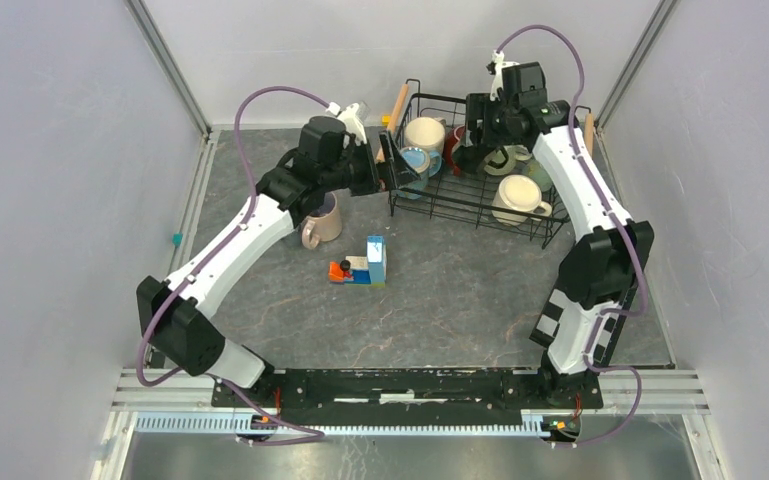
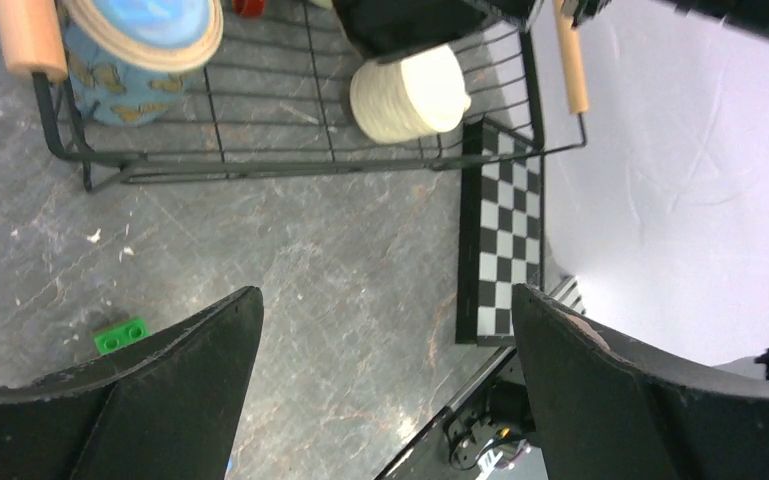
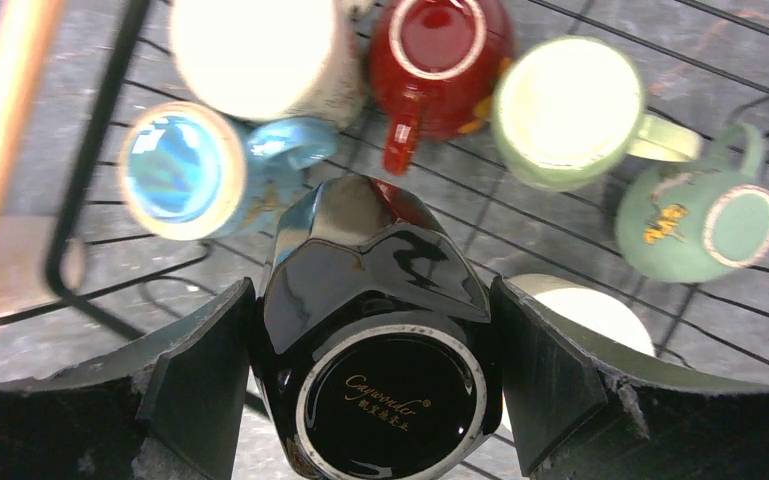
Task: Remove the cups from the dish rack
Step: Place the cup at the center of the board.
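Black wire dish rack [image 1: 460, 200] on grey desk [image 1: 440, 300] holds cream mug [image 3: 255, 55], blue mug [image 3: 175, 170], dark red mug [image 3: 440, 55], pale green mug [image 3: 570, 105], teal mug [image 3: 700, 215]. Right tool [image 3: 372, 290] clamped on glossy black upturned mug [image 3: 390, 400] over rack floor. Left tool [image 2: 385, 295] spread wide, empty — beside rack. Pink-beige mug [image 1: 322, 222] outside, on desk.

White shells cover the left arm [image 1: 230, 245] and right arm [image 1: 582, 190], with black joints and bases. A purple cable [image 1: 290, 89] loops along each (base to wrist). The left gripper [image 2: 385, 300] and right gripper [image 3: 372, 290] have matte-black, edge-scuffed fingers.
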